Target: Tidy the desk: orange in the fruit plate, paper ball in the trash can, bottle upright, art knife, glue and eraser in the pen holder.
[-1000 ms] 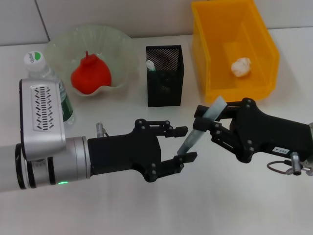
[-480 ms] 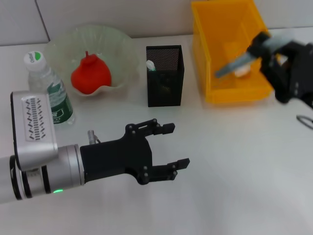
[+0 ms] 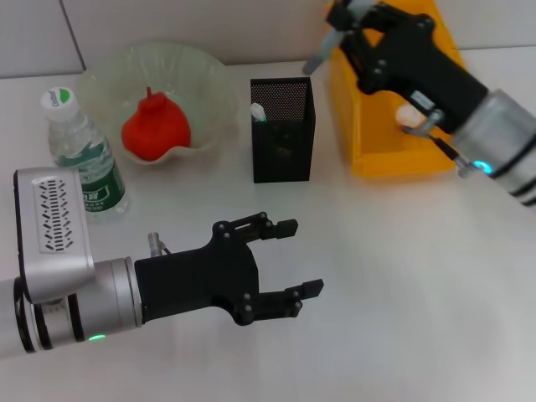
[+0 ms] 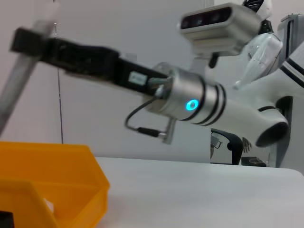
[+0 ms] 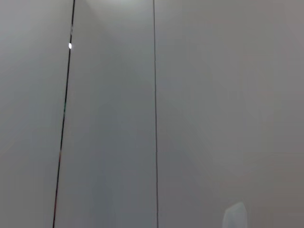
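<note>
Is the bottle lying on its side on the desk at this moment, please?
No, the bottle stands upright, white cap on top, beside the fruit plate.

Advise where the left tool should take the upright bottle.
I'd grip the bottle at its labelled middle, coming in level from the front: it stands upright, its round body suits the open left tool, and the fruit plate crowds its far right. The right tool is raised by the trash can, holding a grey stick.

Black mesh pen holder [image 3: 282,130] (metal)
</note>
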You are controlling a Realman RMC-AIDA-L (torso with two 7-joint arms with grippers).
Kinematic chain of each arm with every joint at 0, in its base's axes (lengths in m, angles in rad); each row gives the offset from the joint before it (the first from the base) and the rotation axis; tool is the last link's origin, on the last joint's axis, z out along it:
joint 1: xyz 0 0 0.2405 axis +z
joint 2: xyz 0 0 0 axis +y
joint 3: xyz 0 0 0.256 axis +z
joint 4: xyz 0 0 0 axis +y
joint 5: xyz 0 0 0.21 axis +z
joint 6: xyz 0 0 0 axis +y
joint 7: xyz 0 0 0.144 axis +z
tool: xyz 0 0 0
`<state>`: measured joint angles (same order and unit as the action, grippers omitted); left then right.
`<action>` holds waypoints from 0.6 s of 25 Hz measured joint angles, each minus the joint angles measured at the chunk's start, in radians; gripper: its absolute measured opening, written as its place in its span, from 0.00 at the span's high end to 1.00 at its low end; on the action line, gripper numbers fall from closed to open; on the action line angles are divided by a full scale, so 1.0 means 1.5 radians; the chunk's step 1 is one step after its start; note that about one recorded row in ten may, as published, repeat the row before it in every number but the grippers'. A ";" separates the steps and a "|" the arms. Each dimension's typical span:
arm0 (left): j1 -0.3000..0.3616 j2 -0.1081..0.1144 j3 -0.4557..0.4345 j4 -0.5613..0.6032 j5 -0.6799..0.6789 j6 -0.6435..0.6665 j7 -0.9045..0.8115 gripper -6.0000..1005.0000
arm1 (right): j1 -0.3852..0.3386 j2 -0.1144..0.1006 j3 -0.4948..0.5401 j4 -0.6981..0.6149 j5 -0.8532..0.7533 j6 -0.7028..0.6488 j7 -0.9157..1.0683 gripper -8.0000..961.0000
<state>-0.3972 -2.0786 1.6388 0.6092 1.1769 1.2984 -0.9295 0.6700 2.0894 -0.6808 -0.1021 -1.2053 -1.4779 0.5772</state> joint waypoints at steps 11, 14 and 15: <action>-0.005 0.001 -0.001 -0.018 -0.010 0.002 0.000 0.21 | 0.064 0.002 -0.043 0.017 -0.001 0.132 -0.008 0.85; -0.005 0.002 -0.001 -0.018 -0.010 0.003 -0.001 0.21 | 0.077 0.002 -0.050 0.025 -0.001 0.160 -0.008 0.85; -0.005 0.002 0.000 -0.018 -0.010 0.003 -0.002 0.21 | 0.084 0.002 -0.060 0.028 -0.001 0.180 -0.008 0.85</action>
<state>-0.4047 -2.0750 1.6383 0.5826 1.1624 1.3025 -0.9331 0.7961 2.0924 -0.7703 -0.0603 -1.2073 -1.2078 0.5657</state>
